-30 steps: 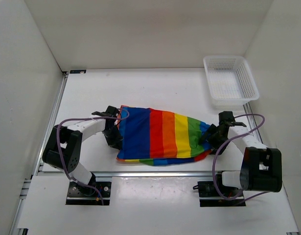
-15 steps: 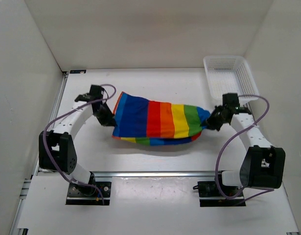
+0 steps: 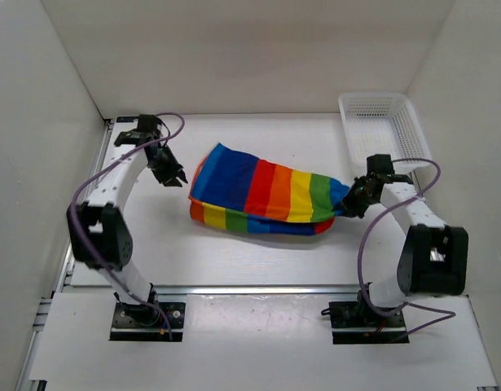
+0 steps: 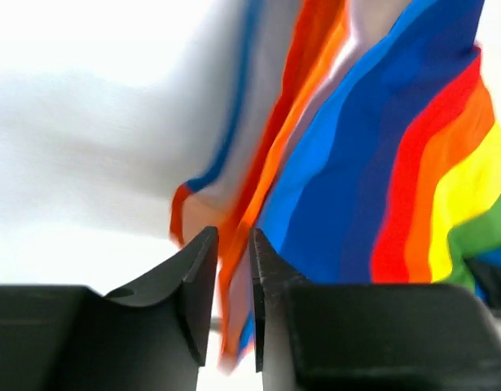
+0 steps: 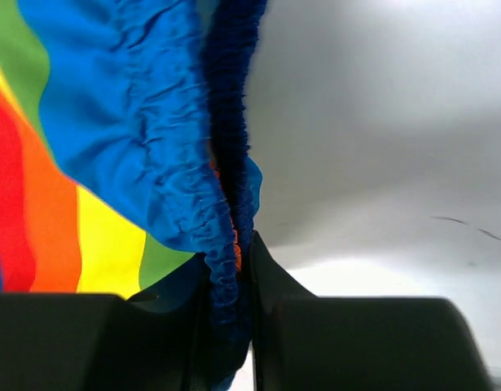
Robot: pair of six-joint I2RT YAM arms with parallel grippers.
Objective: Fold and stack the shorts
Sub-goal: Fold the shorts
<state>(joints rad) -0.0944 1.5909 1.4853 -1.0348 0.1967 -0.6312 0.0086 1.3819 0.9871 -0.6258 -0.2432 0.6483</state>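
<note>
The rainbow-striped shorts [image 3: 258, 191] lie folded over on the white table's middle, blue end to the left and green end to the right. My left gripper [image 3: 175, 176] hovers just left of the shorts' blue and orange edge, a little apart from it. In the left wrist view the shorts [image 4: 380, 179] hang blurred beyond my left gripper [image 4: 234, 238], whose jaws stand slightly parted with orange hem showing in the gap. My right gripper [image 3: 348, 204] is shut on the shorts' right end. The right wrist view shows my right gripper [image 5: 234, 254] pinching the gathered blue band of the shorts [image 5: 136, 114].
A white mesh basket [image 3: 386, 169] stands at the back right, just behind my right arm. White walls enclose the table on three sides. A metal rail runs along the near edge just beyond the arm bases.
My left gripper has opened, let go of the shorts' left end and drawn back to the far left. That end has dropped onto the lower layer. The right gripper keeps its hold.
</note>
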